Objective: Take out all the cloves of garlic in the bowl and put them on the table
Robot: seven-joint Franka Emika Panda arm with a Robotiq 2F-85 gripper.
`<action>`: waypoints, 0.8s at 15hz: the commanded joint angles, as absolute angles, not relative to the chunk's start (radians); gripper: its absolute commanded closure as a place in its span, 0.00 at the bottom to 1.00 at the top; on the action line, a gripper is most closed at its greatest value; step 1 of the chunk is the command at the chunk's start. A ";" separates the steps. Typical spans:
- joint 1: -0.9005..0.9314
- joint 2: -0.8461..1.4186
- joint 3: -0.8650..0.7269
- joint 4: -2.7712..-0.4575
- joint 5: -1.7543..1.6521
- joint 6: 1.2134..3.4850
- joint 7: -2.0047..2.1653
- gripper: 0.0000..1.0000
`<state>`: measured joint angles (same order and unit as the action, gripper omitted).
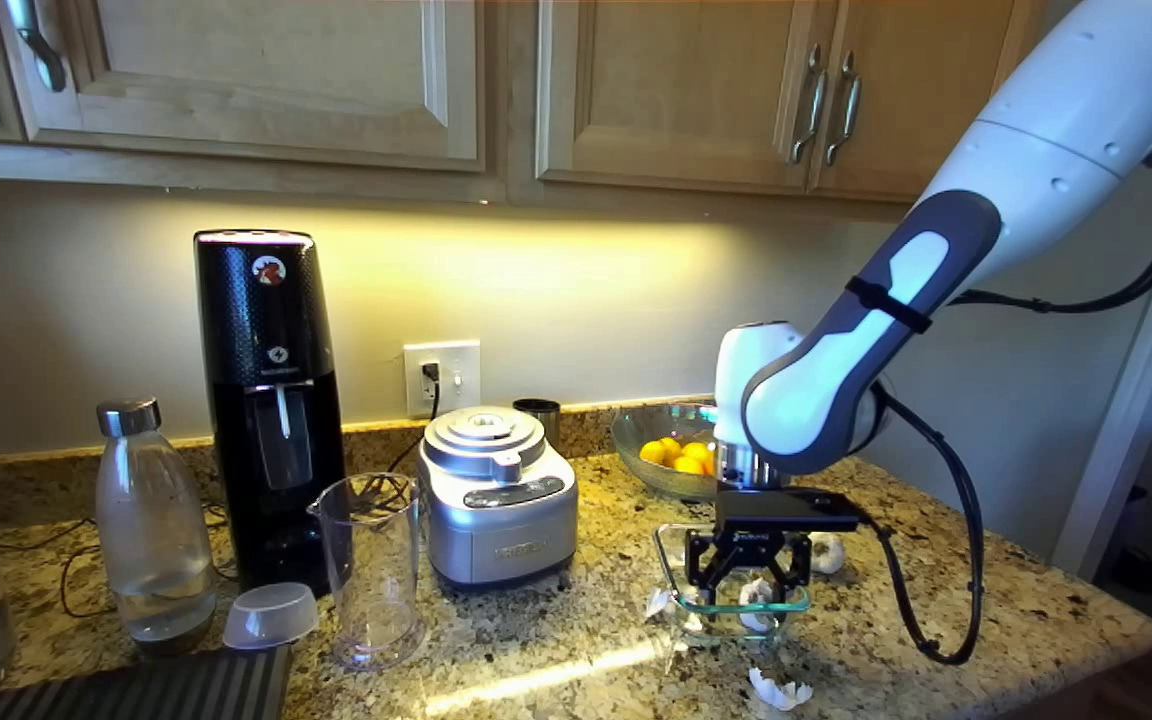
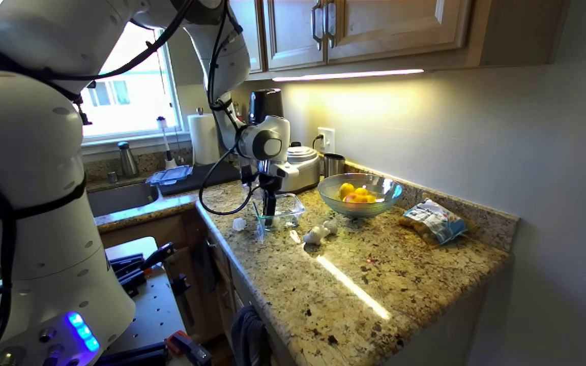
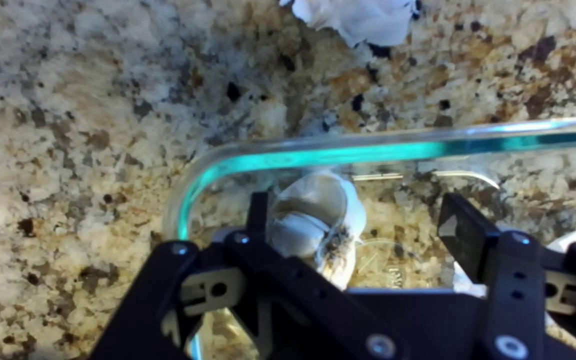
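The two fingers (image 3: 469, 240) of the gripper (image 3: 353, 212) stand wide apart and point down into the clear glass bowl (image 3: 318, 156), with a head of garlic (image 3: 320, 222) in the space between them. The garlic lies on the bottom of the bowl, close to one finger, with a gap between it and the other; whether the nearer finger touches it, I cannot tell. One side of it gapes hollow, with a rough brownish patch beside. Past the farther finger are pale scraps (image 3: 570, 239), too blurred to name. Outside the rim, a piece of white skin (image 1: 779, 690) lies on the speckled countertop (image 1: 916, 620), and a few whitish lumps of garlic (image 2: 316, 235) sit clustered near the bowl. Farther back, in both exterior views, is a bigger bowl (image 2: 354, 210) of orange and yellow fruit (image 2: 356, 194), with a bag (image 2: 435, 223) near it against the wall. A steel cup (image 2: 333, 166) stands just beside a silver appliance (image 1: 501, 530); then come a clear jug (image 1: 373, 560), a tall black machine (image 1: 266, 420) and a bottle (image 1: 151, 530) with a metal cap. Beyond, in an exterior view, are a sink (image 2: 122, 201), a paper towel roll (image 2: 204, 140) and a bright window (image 2: 125, 101).
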<state>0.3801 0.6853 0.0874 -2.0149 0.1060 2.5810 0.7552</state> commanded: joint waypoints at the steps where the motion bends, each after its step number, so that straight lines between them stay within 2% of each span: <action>1: 0.380 0.698 0.086 -1.999 0.127 2.571 0.757 0.18; 2: 0.379 0.699 0.086 -1.997 0.128 2.570 0.757 0.23; 3: 0.378 0.699 0.087 -1.995 0.129 2.570 0.756 0.33; 4: 0.377 0.699 0.087 -1.994 0.130 2.573 0.754 0.48; 8: 0.376 0.700 0.088 -1.996 0.133 2.576 0.752 0.76; 10: 0.374 0.695 0.091 -1.999 0.136 2.580 0.750 0.87; 12: 0.374 0.682 0.090 -2.006 0.137 2.582 0.750 0.86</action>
<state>0.3793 0.6956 0.0871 -1.9979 0.1128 2.5819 0.7551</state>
